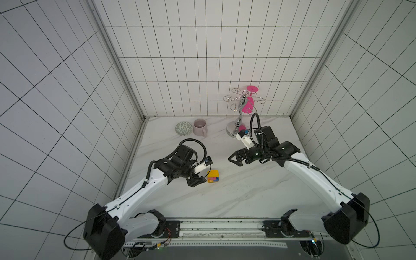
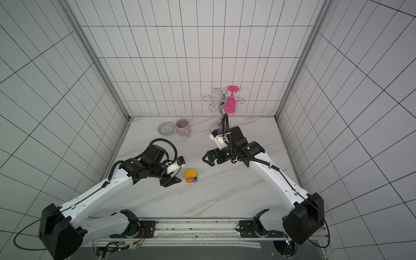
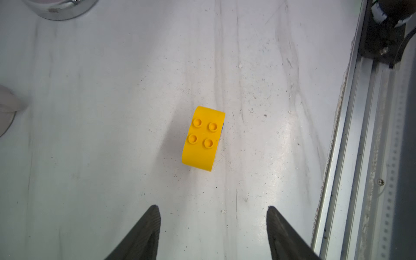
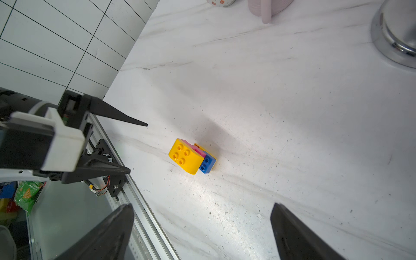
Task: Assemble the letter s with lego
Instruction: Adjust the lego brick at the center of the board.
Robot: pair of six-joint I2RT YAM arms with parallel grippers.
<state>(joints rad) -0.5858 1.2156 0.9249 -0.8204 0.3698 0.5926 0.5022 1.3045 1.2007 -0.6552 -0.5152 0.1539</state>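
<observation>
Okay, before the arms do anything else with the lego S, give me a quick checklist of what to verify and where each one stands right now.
1. Left gripper open and off the bricks: ok, jaws apart, nothing between them.
2. Right gripper open and empty: ok.
3. Lego cluster in one piece on the table, neither gripper touching it: ok.
4. Shape reads as an S: cannot tell, the top yellow brick hides much of it.
5. Mug and bowl well away from the cluster: ok.
</observation>
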